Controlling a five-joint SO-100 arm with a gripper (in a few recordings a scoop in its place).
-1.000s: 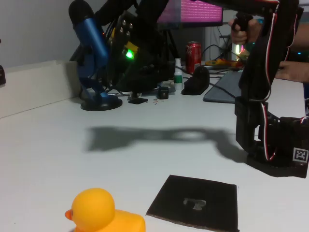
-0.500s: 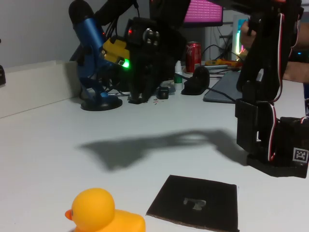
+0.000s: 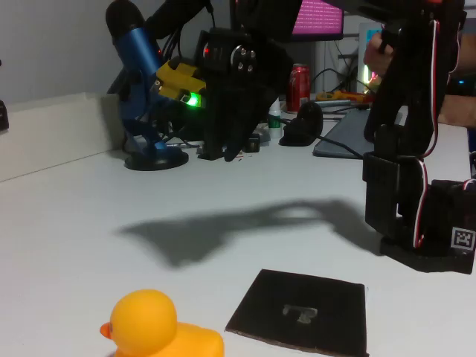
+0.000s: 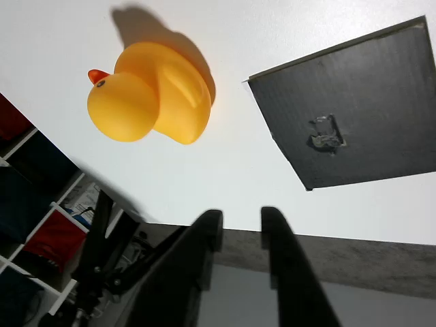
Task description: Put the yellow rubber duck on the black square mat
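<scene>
Count of things sitting on the white surface (image 3: 74, 216)

One yellow rubber duck (image 3: 158, 326) and one black square mat (image 3: 301, 310) are lying near the front edge. Toward the back edge are standing one blue microphone (image 3: 141, 82), one red can (image 3: 298, 86) and one small bottle with a green label (image 3: 274, 115). One tool (image 4: 238, 228) with two fingers is showing.

Black arm (image 3: 401, 149), red-white-black cables, yellow wrist part (image 3: 177, 78) (green light lit), tag-marked base (image 3: 462, 239)
</scene>
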